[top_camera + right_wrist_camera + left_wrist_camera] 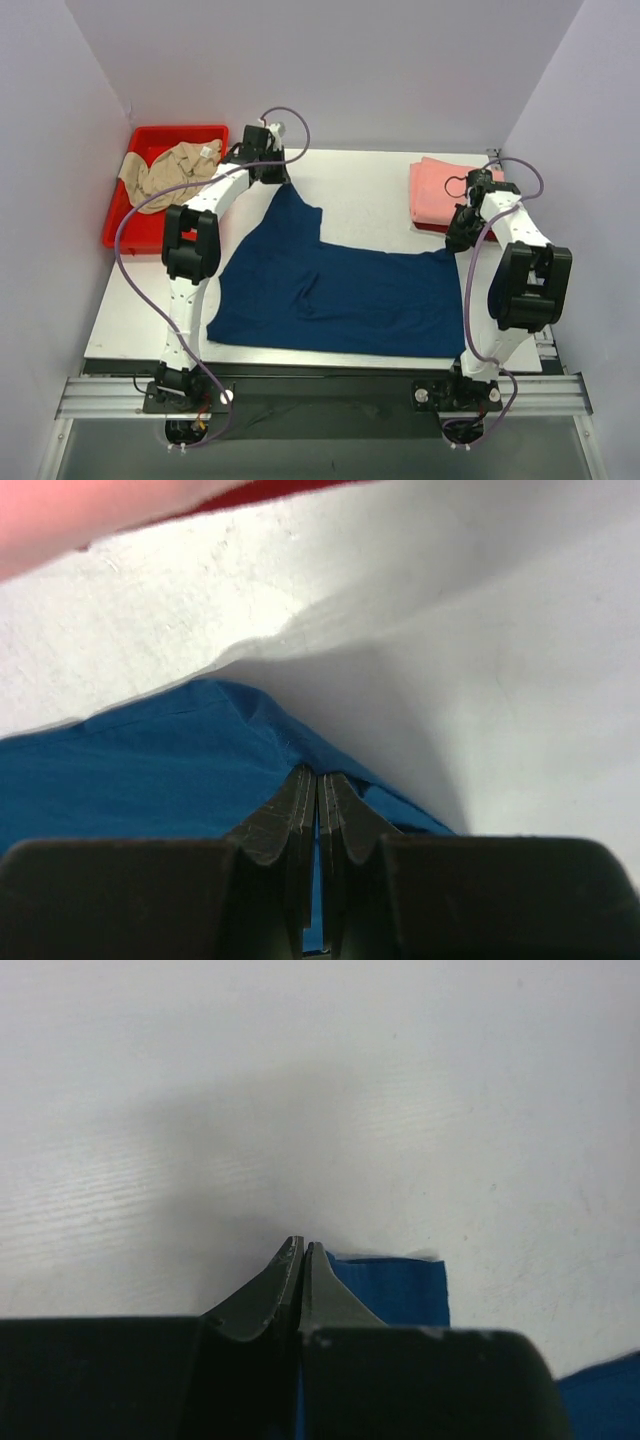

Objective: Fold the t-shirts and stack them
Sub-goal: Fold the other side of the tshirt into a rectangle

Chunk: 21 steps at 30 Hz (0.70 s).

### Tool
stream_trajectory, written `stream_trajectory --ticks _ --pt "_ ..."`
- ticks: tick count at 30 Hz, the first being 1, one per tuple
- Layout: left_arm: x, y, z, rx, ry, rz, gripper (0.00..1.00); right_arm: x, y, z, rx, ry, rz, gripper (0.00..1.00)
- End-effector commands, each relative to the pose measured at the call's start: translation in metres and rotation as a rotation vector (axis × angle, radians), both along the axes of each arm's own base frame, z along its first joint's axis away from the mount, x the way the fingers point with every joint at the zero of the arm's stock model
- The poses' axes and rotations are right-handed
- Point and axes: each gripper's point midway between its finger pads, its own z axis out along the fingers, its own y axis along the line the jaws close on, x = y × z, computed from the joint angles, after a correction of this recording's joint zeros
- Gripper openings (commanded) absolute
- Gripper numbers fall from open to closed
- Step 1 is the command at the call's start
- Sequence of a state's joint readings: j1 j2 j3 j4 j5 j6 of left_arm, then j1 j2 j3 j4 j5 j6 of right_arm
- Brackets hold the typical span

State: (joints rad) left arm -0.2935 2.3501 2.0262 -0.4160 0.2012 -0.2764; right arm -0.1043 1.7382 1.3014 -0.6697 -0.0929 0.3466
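A navy blue t-shirt lies spread across the white table. My left gripper is at the shirt's far left corner. In the left wrist view its jaws are shut with a strip of navy cloth pinched between them. My right gripper is at the shirt's right edge, and its jaws are shut on the navy cloth. A beige t-shirt lies crumpled in a red bin. A folded salmon-pink t-shirt lies at the far right on a red one.
The red bin stands at the table's far left corner. Bare white table shows behind the navy shirt, between the bin and the pink stack. Purple-grey walls close in the back and both sides.
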Motion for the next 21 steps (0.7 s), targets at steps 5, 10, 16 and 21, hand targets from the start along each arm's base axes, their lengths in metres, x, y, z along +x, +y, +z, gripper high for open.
stream_trajectory --ticks 5,10,16,21 --pt "0.032 -0.006 0.059 -0.104 -0.118 -0.046 0.00 0.022 -0.008 0.011 -0.020 0.010 0.005 0.00" --pt "0.019 -0.005 0.086 -0.160 -0.152 -0.091 0.00 0.028 -0.008 0.019 -0.015 -0.005 0.016 0.00" --pt "-0.046 0.003 0.100 -0.176 -0.161 -0.169 0.00 0.007 -0.004 0.015 -0.005 0.016 0.035 0.00" --pt "-0.099 0.028 0.119 -0.138 -0.177 -0.148 0.00 -0.015 -0.006 0.011 -0.025 0.039 0.044 0.00"
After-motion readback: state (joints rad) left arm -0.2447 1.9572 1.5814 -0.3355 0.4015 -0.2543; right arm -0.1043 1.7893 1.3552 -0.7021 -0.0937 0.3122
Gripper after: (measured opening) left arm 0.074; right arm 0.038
